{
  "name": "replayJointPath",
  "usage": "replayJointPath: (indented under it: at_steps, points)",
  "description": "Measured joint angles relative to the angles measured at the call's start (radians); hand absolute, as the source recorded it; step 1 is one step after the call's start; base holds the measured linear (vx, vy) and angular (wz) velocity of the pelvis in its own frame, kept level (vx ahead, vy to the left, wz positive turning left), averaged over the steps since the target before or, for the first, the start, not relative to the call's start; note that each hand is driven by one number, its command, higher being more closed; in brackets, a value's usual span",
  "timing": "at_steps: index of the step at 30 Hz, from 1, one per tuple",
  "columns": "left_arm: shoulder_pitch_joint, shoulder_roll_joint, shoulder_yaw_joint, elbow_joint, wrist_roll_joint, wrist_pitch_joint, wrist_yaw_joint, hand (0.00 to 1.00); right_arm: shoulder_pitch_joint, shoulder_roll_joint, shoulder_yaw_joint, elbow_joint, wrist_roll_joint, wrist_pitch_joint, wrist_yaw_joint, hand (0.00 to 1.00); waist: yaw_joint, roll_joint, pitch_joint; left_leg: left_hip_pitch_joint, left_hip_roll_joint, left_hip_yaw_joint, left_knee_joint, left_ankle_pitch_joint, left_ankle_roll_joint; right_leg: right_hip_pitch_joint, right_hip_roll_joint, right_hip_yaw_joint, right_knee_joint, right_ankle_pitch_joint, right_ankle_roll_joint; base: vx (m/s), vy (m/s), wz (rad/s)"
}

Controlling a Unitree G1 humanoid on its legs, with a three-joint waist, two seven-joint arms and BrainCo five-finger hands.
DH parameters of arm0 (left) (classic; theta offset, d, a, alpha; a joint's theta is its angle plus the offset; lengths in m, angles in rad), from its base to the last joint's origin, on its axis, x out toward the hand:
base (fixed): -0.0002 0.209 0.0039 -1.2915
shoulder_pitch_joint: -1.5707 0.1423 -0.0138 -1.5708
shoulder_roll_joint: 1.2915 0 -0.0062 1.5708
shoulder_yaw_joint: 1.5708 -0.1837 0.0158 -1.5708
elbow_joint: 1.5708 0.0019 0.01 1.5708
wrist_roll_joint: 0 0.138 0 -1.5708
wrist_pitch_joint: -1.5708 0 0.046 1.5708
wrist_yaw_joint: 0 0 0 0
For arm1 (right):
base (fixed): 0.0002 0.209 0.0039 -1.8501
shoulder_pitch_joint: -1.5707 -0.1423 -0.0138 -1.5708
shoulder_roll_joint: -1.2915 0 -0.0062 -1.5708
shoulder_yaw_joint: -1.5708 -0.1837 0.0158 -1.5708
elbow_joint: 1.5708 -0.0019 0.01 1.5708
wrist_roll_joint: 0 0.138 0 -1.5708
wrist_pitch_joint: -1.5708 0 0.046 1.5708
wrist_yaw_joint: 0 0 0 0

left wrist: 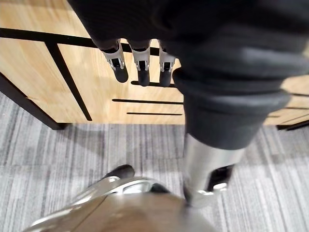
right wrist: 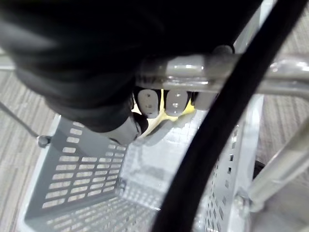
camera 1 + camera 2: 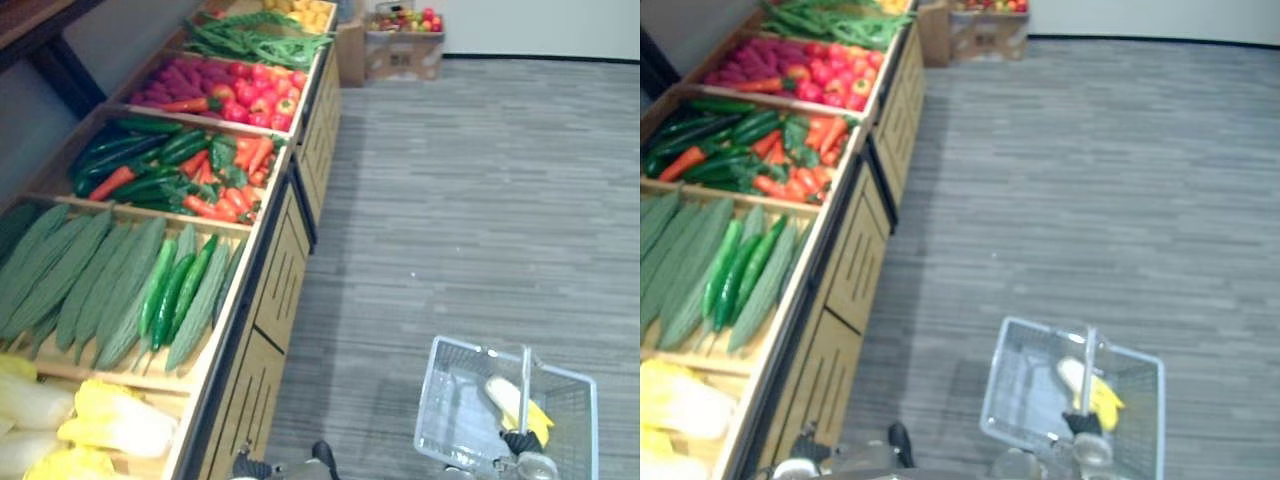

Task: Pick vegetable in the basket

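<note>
**At the basket: one vegetable loaded, next pick pending**

Grip: the right hand [image 2: 175, 102] has its fingers curled round the handle [image 3: 524, 375] of the grey basket [image 3: 440, 400], which is held over the floor [image 3: 450, 200]. Inside the basket, under the handle, lies one pale vegetable [image 3: 508, 398] with yellow edges.

Free hand: the left hand [image 1: 143, 67] hangs to the basket's left, low against the front panel of the wooden stand [image 3: 270, 290]. Its fingers are straight and apart, and it holds nothing.

Stand contents, counted outward from the basket:

1. Yellow-white cabbages [image 3: 110, 420], the compartment nearest the basket.
2. Long ridged gourds [image 3: 90, 280], with smooth cucumbers [image 3: 175, 285] on the side toward the basket.
3. Dark cucumbers [image 3: 130, 150] mixed with carrots [image 3: 225, 200].
4. Red produce [image 3: 255, 100] beside purple pieces.
5. Green beans [image 3: 255, 40].

A cardboard box [image 3: 400, 55] stands on the floor beyond the stand's end, farthest from the basket.

Step in hand (judgement): the interval between picks. The basket is loaded with one item, and no further vegetable has been grasped.

Next move (judgement):

- Raise the left hand from the panel to above the stand's rim.
- Reach into a compartment near the basket.
- Close the fingers round a single vegetable.
- Carry it across and release it beside the handle, which spans the basket's opening.
- Hold the basket level with the right hand throughout.
</note>
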Motion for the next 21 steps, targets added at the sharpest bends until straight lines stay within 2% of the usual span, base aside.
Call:
replayJointPath:
  at_steps: [1,3,10,13,15,16,17,18,19,21]
  points:
    - [-0.005,0.012,-0.006,-0.003,0.0,-0.005,-0.001,0.0,-0.011,0.008,-0.006,0.001,0.0,0.001,0.002,1.0,-0.001,-0.026,-0.003,-0.02,-0.012,-0.018,0.011,-0.004,-0.004,-0.015,0.012,0.02,-0.013,0.003,0.004,0.1,0.087,-0.23]
    - [-0.006,0.025,-0.006,0.001,0.001,-0.006,-0.002,0.0,-0.007,0.015,-0.02,0.004,0.0,0.001,0.001,1.0,0.001,-0.034,0.001,-0.016,-0.024,-0.013,0.011,-0.027,0.007,-0.014,0.016,0.022,-0.032,0.008,0.008,0.02,0.103,-0.19]
    - [0.002,0.03,-0.037,0.009,0.003,-0.006,-0.007,0.0,-0.004,0.02,-0.035,-0.005,0.001,0.0,0.003,1.0,0.002,-0.026,-0.001,0.035,-0.049,0.011,-0.056,-0.031,0.021,-0.031,0.006,0.065,-0.027,0.006,0.034,-0.01,0.017,-0.2]
    - [0.007,0.038,-0.06,0.009,0.003,-0.006,-0.009,0.0,0.003,0.02,-0.058,-0.016,0.001,0.001,0.016,1.0,-0.006,-0.033,-0.002,0.044,-0.072,0.014,-0.071,-0.039,0.029,-0.064,-0.028,0.073,0.051,-0.03,0.04,0.03,0.013,-0.06]
    - [0.008,0.039,-0.079,0.016,0.003,-0.006,-0.012,0.0,0.002,0.021,-0.086,-0.019,0.004,0.001,0.019,1.0,-0.005,-0.028,0.0,0.068,-0.072,0.018,-0.083,-0.057,0.032,-0.101,-0.05,0.072,0.163,-0.03,0.036,0.08,0.048,-0.09]
    - [0.011,0.039,-0.085,0.02,0.003,-0.006,-0.015,0.0,0.001,0.023,-0.091,-0.04,0.013,0.0,0.018,1.0,-0.005,-0.025,0.002,0.094,-0.068,0.025,-0.087,-0.067,0.033,-0.157,-0.07,0.077,0.301,-0.019,0.011,0.08,0.074,-0.16]
    - [0.014,0.039,-0.085,0.02,0.003,-0.006,-0.016,0.0,-0.001,0.024,-0.1,-0.049,0.024,-0.001,0.016,1.0,-0.004,-0.016,-0.001,0.113,-0.067,0.036,-0.092,-0.071,0.035,-0.185,-0.08,0.081,0.371,-0.004,-0.012,0.09,0.11,-0.27]
    - [0.02,0.039,-0.085,0.019,0.003,-0.005,-0.019,0.0,-0.001,0.023,-0.106,-0.067,0.028,-0.002,0.016,1.0,-0.001,-0.015,0.0,0.147,-0.062,0.044,-0.098,-0.074,0.045,-0.238,-0.101,0.09,0.505,0.039,-0.073,0.13,0.109,-0.14]
    - [0.023,0.04,-0.085,0.018,0.004,-0.005,-0.023,0.0,0.004,0.028,-0.109,-0.079,0.03,-0.01,0.016,1.0,-0.008,-0.01,0.005,0.172,-0.057,0.043,-0.098,-0.085,0.058,-0.275,-0.12,0.092,0.597,0.062,-0.087,0.14,0.088,-0.02]
    - [0.02,0.041,-0.085,0.018,0.008,-0.004,-0.027,0.0,0.007,0.032,-0.108,-0.079,0.032,-0.012,0.015,1.0,-0.012,-0.017,0.002,0.198,-0.044,0.043,-0.11,-0.092,0.06,-0.299,-0.115,0.053,0.621,0.024,-0.083,0.17,0.025,0.14]
